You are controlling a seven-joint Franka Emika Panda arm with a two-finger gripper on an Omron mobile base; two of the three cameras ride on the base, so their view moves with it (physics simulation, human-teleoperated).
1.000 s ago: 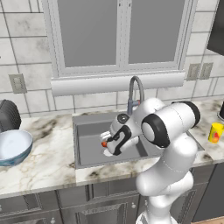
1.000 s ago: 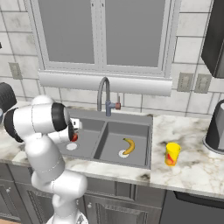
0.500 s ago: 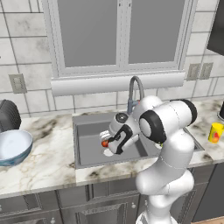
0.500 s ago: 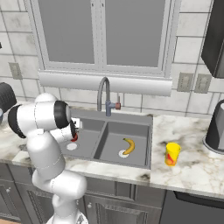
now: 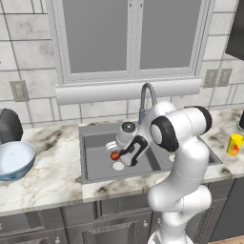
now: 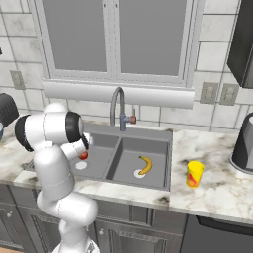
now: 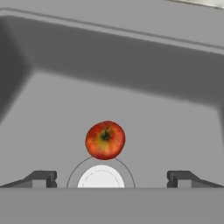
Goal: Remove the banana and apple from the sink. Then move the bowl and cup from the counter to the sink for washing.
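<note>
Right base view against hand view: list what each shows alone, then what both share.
Right base view alone: the banana in the sink's right basin, the cup on the counter, the faucet.
Hand view alone: the open pincer with its fingertips spread wide.
Both: the apple by a white drain in the sink.

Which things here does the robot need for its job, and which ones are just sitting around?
For the job:
apple in the left basin
banana in the right basin
sink
bowl on the counter
cup
end effector, open above the apple

Just sitting around:
faucet
dark appliance by the cup
wall outlets
</note>
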